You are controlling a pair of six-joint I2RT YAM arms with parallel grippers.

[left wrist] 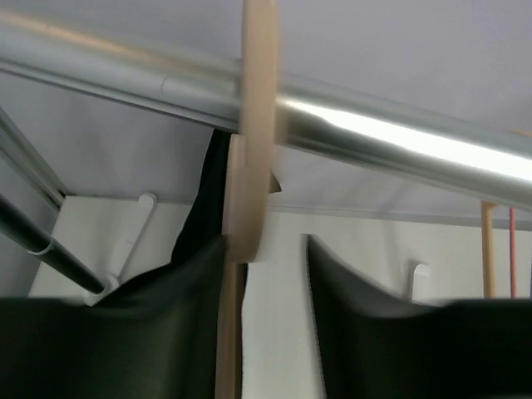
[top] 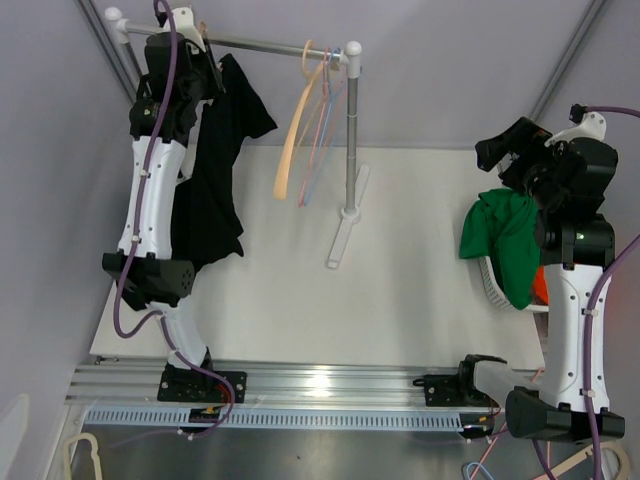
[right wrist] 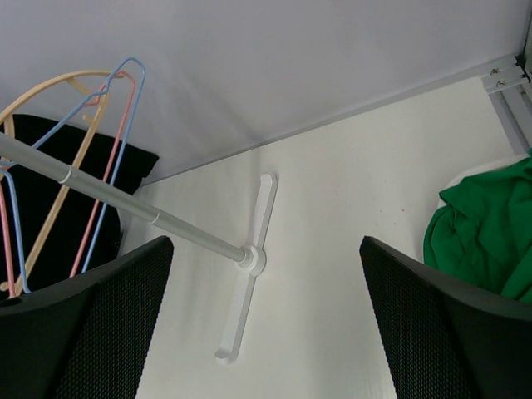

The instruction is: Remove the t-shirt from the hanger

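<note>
A black t-shirt (top: 215,190) hangs on a beige hanger at the left end of the metal rail (top: 260,45). In the left wrist view the hanger's hook (left wrist: 253,166) sits over the rail (left wrist: 374,141), with dark cloth (left wrist: 204,208) behind it. My left gripper (top: 197,72) is up at the rail, closing (left wrist: 274,332). The hanger's neck lies against its left finger (left wrist: 108,332), and the right finger (left wrist: 416,341) stands apart. My right gripper (top: 500,150) is open and empty (right wrist: 266,332) over the table's right side.
Empty beige (top: 295,130), blue and pink hangers (top: 320,120) hang near the rail's right end. The rack's post and white foot (top: 345,225) stand mid-table. A green t-shirt (top: 500,235) lies over a white basket (top: 492,285) under my right arm.
</note>
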